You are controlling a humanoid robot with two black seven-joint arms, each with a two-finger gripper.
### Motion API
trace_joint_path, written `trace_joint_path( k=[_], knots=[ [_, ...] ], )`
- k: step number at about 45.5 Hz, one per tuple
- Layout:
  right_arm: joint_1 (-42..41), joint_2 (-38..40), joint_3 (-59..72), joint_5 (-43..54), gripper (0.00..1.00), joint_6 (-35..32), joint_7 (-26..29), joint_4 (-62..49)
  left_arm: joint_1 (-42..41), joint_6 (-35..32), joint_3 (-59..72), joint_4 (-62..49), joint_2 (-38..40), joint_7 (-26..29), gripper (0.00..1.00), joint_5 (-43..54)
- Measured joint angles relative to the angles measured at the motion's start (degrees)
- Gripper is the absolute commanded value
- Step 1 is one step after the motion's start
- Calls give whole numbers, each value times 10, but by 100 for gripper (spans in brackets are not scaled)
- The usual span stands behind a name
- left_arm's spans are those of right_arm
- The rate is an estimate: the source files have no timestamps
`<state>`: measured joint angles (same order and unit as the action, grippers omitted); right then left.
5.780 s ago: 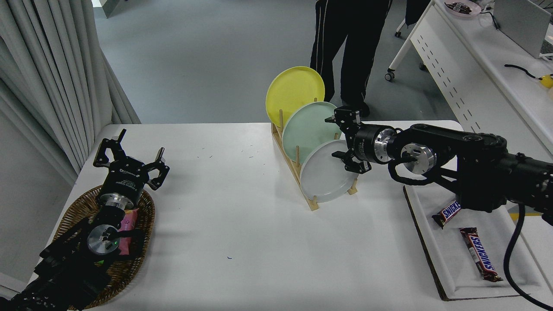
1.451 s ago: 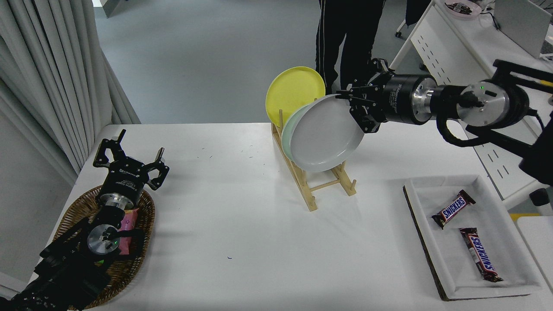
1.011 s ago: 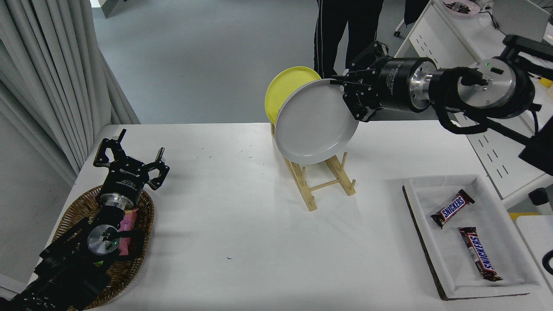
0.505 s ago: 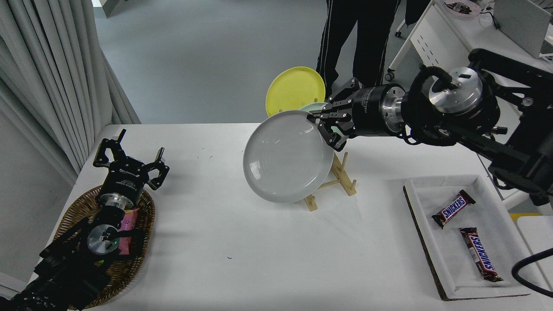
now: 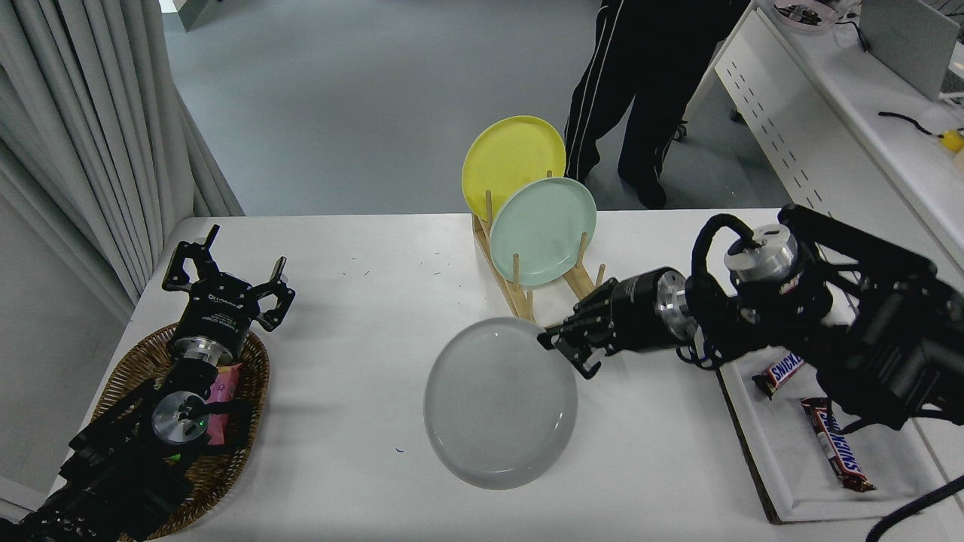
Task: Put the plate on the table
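White table [image 5: 361, 248] fills the lower part of the view. Right gripper [image 5: 563, 348] pinches the light grey plate [image 5: 500, 403] by its far-right rim; plate extends left and nearward from it, nearly flat (contact with the table unclear). Left gripper [image 5: 226, 280] parked, spread.

The large white rectangular table [image 5: 361, 248] carries an oval brown wicker basket [image 5: 132, 369], a light wooden plate rack [image 5: 527, 297], and a shallow white rectangular tray [image 5: 783, 467].
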<state>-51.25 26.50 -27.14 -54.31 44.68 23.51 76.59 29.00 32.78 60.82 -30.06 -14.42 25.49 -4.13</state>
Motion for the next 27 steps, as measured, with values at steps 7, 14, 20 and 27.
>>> trace_joint_path(
  k=[7, 14, 20, 27],
  knots=[
    [35, -21, -8, 17, 0, -15, 14, -45, 0, 0, 0, 0, 0, 0, 100, 0],
    [56, -46, -12, 27, 0, -37, 33, -98, 0, 0, 0, 0, 0, 0, 100, 0],
    [66, -63, -14, 33, 0, -47, 45, -132, 0, 0, 0, 0, 0, 0, 100, 0],
    [70, -73, -15, 36, 0, -54, 54, -157, 0, 0, 0, 0, 0, 0, 100, 0]
  ],
)
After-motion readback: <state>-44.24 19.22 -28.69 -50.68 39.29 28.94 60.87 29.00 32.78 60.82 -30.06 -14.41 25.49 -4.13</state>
